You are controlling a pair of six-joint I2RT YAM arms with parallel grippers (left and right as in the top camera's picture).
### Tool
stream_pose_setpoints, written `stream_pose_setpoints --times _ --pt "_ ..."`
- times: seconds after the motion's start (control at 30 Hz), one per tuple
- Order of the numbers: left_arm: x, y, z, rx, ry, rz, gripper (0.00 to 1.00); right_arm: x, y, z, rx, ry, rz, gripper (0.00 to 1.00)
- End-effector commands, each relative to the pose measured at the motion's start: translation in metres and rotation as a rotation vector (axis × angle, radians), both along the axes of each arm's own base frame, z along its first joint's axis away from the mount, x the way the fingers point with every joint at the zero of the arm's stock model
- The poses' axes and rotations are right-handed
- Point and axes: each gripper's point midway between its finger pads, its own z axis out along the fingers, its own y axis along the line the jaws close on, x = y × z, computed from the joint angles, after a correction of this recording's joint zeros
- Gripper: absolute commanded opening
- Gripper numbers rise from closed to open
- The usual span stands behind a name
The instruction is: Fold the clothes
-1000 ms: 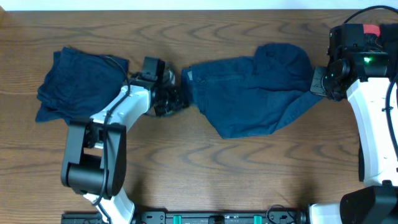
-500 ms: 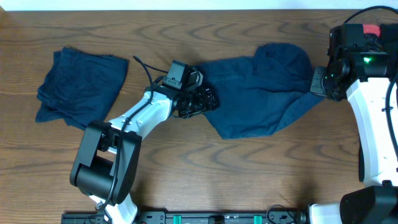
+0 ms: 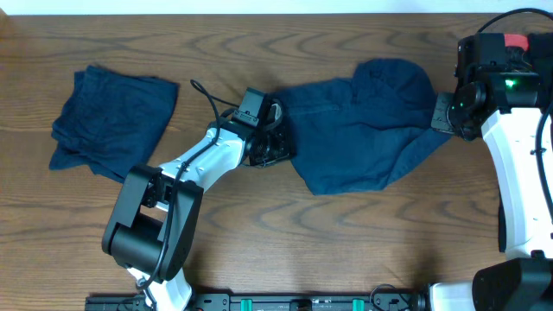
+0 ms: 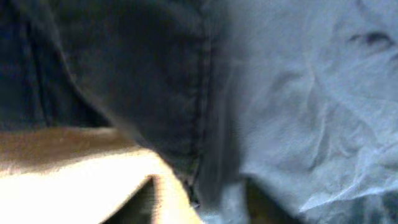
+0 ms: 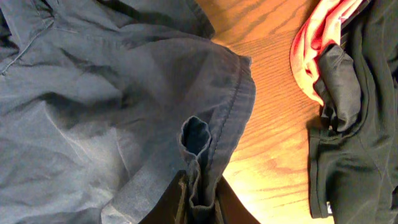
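A dark blue garment (image 3: 363, 130) lies crumpled across the middle right of the wooden table (image 3: 346, 242). My left gripper (image 3: 275, 149) is at its left edge, where the hem is turned over. The blurred left wrist view shows the garment (image 4: 298, 93) and a seam close up. There the fingers (image 4: 199, 202) look apart, with cloth between them. My right gripper (image 3: 439, 117) is shut on the garment's right edge. The right wrist view shows a bunched fold of the garment (image 5: 93, 112) pinched between the fingers (image 5: 199, 186).
A second dark blue garment (image 3: 112, 121) lies folded at the table's far left. The right wrist view shows a pink-red cloth (image 5: 311, 43) and a black garment (image 5: 360, 124) on the table beyond the right gripper.
My left gripper moved right to the garment's left edge, then drew back slightly to the left. The edge now lies turned in. The right arm has not moved.
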Motion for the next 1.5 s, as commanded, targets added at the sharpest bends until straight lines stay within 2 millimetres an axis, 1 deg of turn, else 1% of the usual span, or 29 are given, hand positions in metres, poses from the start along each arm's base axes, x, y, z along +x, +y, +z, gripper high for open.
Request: stream_pose_setpoints --times 0.0,0.07,0.1,0.13,0.2,0.23,0.27,0.33,0.37,0.43,0.47,0.5,0.57,0.6,0.67,0.7,0.73,0.8,0.87,0.9,0.97,1.0,1.03,1.1,1.2,1.23,1.27,1.37,1.47 --pt "-0.010 0.000 -0.011 0.033 0.027 -0.021 0.67 -0.001 -0.004 -0.001 -0.008 0.002 -0.021 0.11" --pt "-0.013 -0.002 -0.012 0.043 0.025 -0.028 0.64 -0.001 -0.004 -0.001 -0.008 0.002 -0.021 0.12" --pt "-0.013 -0.003 -0.012 0.051 0.018 -0.030 0.53 -0.001 -0.004 -0.001 -0.007 0.000 -0.021 0.11" --pt "-0.012 -0.003 -0.013 0.059 0.012 -0.030 0.40 -0.001 -0.004 -0.001 -0.007 -0.001 -0.021 0.12" --pt "-0.013 -0.004 -0.014 0.070 0.009 -0.031 0.07 -0.001 -0.004 -0.001 -0.007 0.000 -0.021 0.12" --pt "-0.014 -0.003 -0.014 0.072 0.011 -0.034 0.06 -0.001 -0.004 -0.001 -0.008 0.000 -0.021 0.12" --pt "-0.014 0.000 -0.013 0.076 0.018 -0.028 0.06 -0.001 -0.004 -0.001 -0.008 0.000 -0.021 0.11" --pt "-0.013 0.015 -0.006 0.086 0.042 0.008 0.06 -0.001 -0.005 -0.001 -0.010 0.000 -0.022 0.11" --pt "-0.011 0.024 0.001 0.091 0.053 0.031 0.06 -0.001 -0.005 -0.001 -0.012 0.000 -0.022 0.12" --pt "-0.003 0.050 0.019 0.106 0.064 0.099 0.06 -0.001 -0.007 0.000 -0.018 -0.001 -0.026 0.12" --pt "0.002 0.063 0.030 0.115 0.058 0.137 0.06 -0.001 -0.007 0.000 -0.018 -0.002 -0.028 0.12" --pt "0.011 0.080 0.046 0.125 0.037 0.185 0.06 -0.001 -0.008 -0.001 -0.017 -0.001 -0.029 0.12" --pt "0.026 0.100 0.072 0.137 -0.023 0.248 0.06 -0.001 -0.008 -0.001 -0.017 0.002 -0.029 0.12" --pt "0.037 0.109 0.088 0.144 -0.075 0.282 0.06 -0.002 -0.008 -0.003 -0.017 0.006 -0.029 0.12" --pt "0.056 0.123 0.113 0.182 -0.172 0.338 0.06 -0.005 -0.007 -0.007 -0.017 0.020 -0.029 0.12" --pt "0.061 0.125 0.118 0.195 -0.199 0.348 0.06 -0.007 -0.007 -0.010 -0.017 0.030 -0.029 0.11" --pt "0.066 0.124 0.121 0.202 -0.224 0.350 0.08 -0.009 -0.007 -0.014 -0.016 0.040 -0.030 0.11" --pt "0.070 0.114 0.116 0.214 -0.247 0.321 0.27 -0.014 -0.007 -0.022 -0.015 0.064 -0.036 0.11" --pt "0.066 0.100 0.101 0.228 -0.222 0.269 0.30 -0.019 -0.007 -0.029 -0.015 0.086 -0.036 0.11" --pt "0.062 0.095 0.093 0.241 -0.201 0.240 0.33 -0.020 -0.007 -0.033 -0.015 0.095 -0.036 0.10" --pt "0.049 0.089 0.076 0.277 -0.151 0.176 0.51 -0.024 -0.007 -0.039 -0.015 0.111 -0.035 0.10" --pt "0.042 0.089 0.070 0.298 -0.127 0.141 0.56 -0.025 -0.007 -0.040 -0.015 0.114 -0.035 0.10" --pt "0.035 0.092 0.065 0.325 -0.104 0.120 0.57 -0.025 -0.007 -0.040 -0.015 0.116 -0.035 0.10" --pt "0.021 0.110 0.058 0.418 -0.052 0.125 0.56 -0.025 -0.007 -0.040 -0.015 0.116 -0.034 0.10" --pt "0.005 0.145 0.056 0.579 0.001 0.154 0.56 -0.025 -0.007 -0.040 -0.014 0.115 -0.034 0.10" --pt "-0.001 0.159 0.055 0.637 0.025 0.166 0.56 -0.024 -0.007 -0.040 -0.014 0.114 -0.034 0.11" --pt "-0.005 0.169 0.056 0.668 0.046 0.187 0.56 -0.024 -0.007 -0.040 -0.014 0.113 -0.034 0.11" --pt "-0.012 0.192 0.056 0.692 0.113 0.287 0.56 -0.024 -0.007 -0.040 -0.014 0.113 -0.034 0.11" --pt "-0.011 0.211 0.055 0.683 0.145 0.391 0.54 -0.024 -0.007 -0.040 -0.015 0.113 -0.035 0.11"
